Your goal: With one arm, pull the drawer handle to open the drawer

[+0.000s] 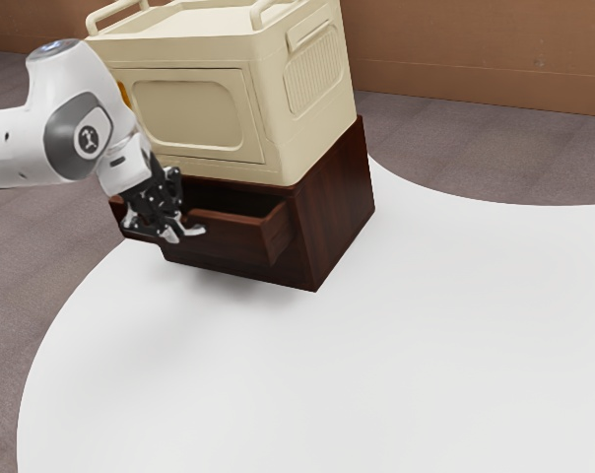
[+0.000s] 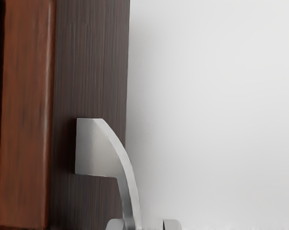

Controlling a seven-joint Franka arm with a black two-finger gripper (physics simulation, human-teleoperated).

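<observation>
At the front of the dark wooden drawer [image 1: 229, 236], my gripper [image 1: 169, 235] points down beside the silver handle [image 1: 194, 231]. The drawer stands partly pulled out, its hollow inside showing behind the front board. In the wrist view the curved handle [image 2: 129, 196] runs from the drawer front [image 2: 87, 72] down between the two fingertips of my gripper [image 2: 143, 224]. They stand apart and open: the handle lies against or close by one, with a gap to the other. The handle's far end is hidden.
A cream box-like appliance [image 1: 189, 108] with rails on top sits on the dark cabinet [image 1: 337, 212] right above the drawer. The white table [image 1: 327, 374] extends in front of the cabinet and toward the exterior view's right. A brown wall [image 1: 475, 59] stands behind.
</observation>
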